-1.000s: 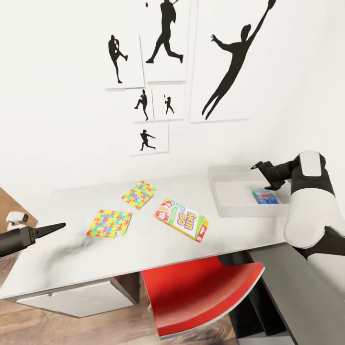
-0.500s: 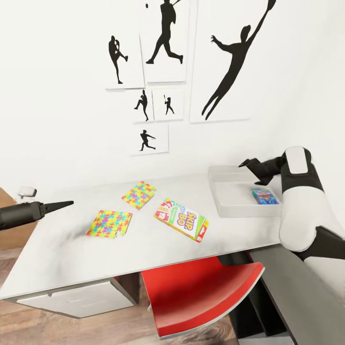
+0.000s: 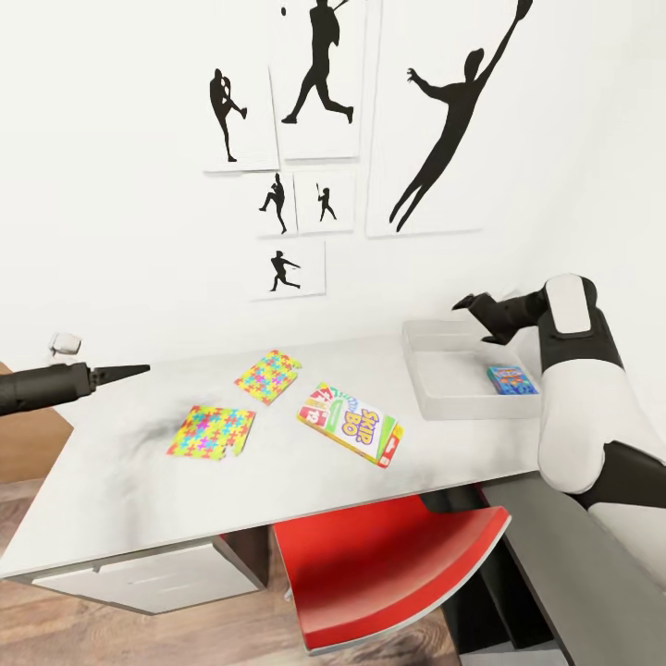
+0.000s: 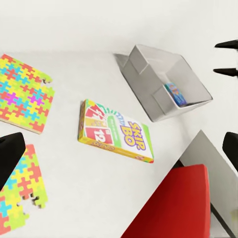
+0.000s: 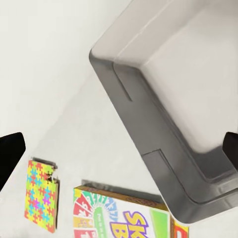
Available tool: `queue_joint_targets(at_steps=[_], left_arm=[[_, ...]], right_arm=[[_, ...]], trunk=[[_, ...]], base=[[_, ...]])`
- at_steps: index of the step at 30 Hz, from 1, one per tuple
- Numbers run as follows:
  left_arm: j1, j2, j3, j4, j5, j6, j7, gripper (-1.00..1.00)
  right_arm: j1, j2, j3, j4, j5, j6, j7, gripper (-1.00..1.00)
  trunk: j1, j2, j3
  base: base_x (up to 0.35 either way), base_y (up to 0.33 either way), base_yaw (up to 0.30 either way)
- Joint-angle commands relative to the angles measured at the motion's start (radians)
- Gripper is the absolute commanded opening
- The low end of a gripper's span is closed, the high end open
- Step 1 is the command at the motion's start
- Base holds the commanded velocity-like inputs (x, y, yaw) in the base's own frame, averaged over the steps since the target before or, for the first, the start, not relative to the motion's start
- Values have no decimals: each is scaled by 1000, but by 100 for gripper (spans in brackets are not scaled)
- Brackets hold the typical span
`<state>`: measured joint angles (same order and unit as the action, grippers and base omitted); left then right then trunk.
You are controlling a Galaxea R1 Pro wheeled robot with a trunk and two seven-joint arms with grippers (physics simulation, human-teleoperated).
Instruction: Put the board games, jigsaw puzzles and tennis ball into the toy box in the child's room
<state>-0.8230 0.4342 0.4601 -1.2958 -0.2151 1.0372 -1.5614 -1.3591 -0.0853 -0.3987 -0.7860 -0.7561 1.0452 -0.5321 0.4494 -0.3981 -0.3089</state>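
Note:
On the white table (image 3: 277, 481) lie two jigsaw puzzles (image 3: 269, 376) (image 3: 212, 431) and a green-white Skip-Bo board game (image 3: 351, 423). The grey toy box (image 3: 435, 388) stands at the table's right end with a small blue printed box (image 3: 512, 379) inside it. Above the toy box's far left corner my right gripper (image 3: 472, 319) hangs open and empty, its fingers (image 5: 10, 153) wide apart over the toy box (image 5: 163, 129). My left gripper (image 3: 129, 371) is open over the table's left end, left of the puzzles. Its fingers (image 4: 11, 154) frame the Skip-Bo box (image 4: 116, 131).
A red chair (image 3: 388, 564) is tucked under the table's front edge. White drawers (image 3: 139, 578) sit below the left side. A lower dark-grey section (image 3: 573, 555) joins at the right. The wall behind carries black silhouette pictures (image 3: 319, 79).
My right gripper has risen and moved left, away from the blue box inside the toy box. My left gripper has lifted and reached further in over the table's left end.

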Motion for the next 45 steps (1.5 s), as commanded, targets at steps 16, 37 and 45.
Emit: queue_joint_targets(at_steps=[16, 37, 45], left_arm=[[-12, 0, -47, 17, -14, 10, -9, 100], [-13, 0, -48, 18, -16, 10, -9, 100], [-13, 0, -49, 18, -17, 10, -9, 100]], right_arm=[[15, -2, 4, -44, -20, 2, -3, 100], [25, -1, 5, -49, -19, 2, -2, 100], [26, -4, 3, -49, -20, 2, -2, 100]], trunk=[[1, -2, -2], [1, -2, -2], [1, -2, -2]], base=[[0, 0, 0], [-24, 52, 0], [-44, 157, 0]])
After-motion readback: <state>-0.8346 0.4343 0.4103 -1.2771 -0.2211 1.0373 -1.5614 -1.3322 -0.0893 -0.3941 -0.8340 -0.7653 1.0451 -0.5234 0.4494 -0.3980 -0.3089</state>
